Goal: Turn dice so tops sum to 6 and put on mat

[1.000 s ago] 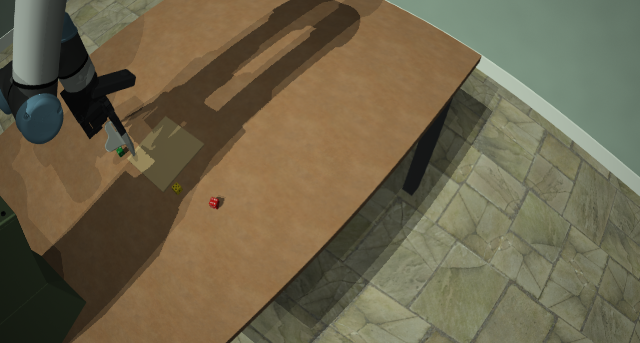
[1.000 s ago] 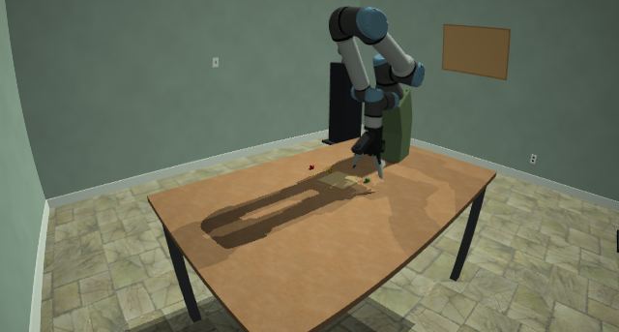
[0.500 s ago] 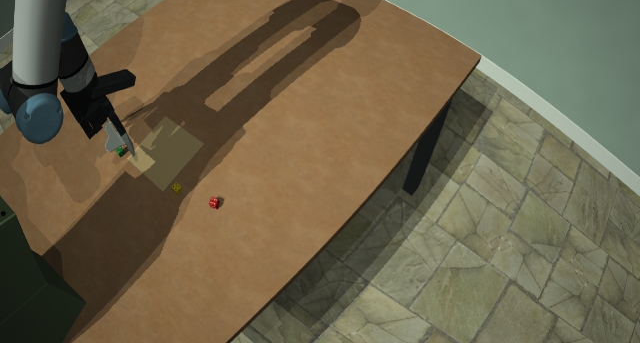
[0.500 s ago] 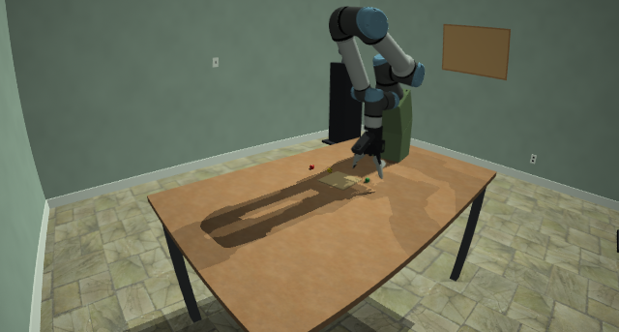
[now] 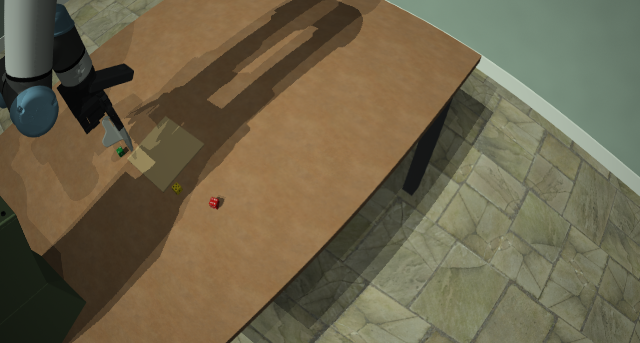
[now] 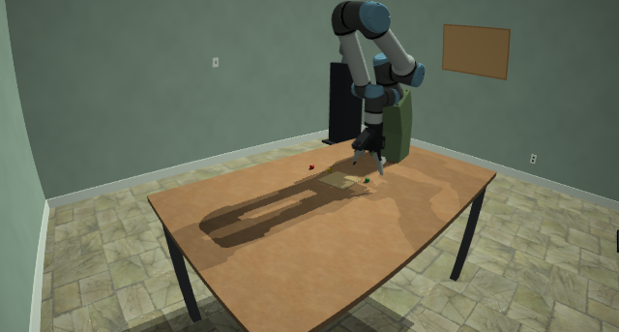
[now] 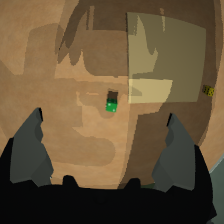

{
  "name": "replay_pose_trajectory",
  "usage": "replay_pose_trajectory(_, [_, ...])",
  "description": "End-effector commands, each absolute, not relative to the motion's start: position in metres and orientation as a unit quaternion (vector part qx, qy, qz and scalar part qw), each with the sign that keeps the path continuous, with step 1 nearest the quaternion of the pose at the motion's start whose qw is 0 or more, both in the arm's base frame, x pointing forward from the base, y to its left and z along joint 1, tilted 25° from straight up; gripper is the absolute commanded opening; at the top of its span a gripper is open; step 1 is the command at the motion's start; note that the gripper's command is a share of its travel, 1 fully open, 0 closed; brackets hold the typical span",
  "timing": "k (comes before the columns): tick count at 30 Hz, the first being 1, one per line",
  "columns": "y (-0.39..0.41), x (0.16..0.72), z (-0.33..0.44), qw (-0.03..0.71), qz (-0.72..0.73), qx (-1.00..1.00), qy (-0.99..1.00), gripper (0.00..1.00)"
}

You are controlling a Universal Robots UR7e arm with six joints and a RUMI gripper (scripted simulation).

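Observation:
A green die lies on the table just off the mat's edge. The pale square mat holds no die. A yellow die with several dark pips lies just outside another edge of the mat. A red die with white pips lies farther off and is out of the wrist view. My gripper is open and empty above the table, with the green die below and between its fingers. The top numbers are too small to read surely.
The arm's shadow falls across the table and over most of the mat. A dark green block stands at the robot's end of the table. The red die is nearest the long table edge in the top view.

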State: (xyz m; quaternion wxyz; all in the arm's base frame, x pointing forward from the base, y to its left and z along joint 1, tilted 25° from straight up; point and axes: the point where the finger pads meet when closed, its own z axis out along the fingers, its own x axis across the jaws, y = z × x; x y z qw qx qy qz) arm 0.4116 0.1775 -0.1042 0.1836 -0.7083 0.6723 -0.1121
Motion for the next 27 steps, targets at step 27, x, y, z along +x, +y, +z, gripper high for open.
replay_pose_trajectory(27, [0.169,0.382,-0.039,0.183,-0.111,-0.708,0.673,1.00])
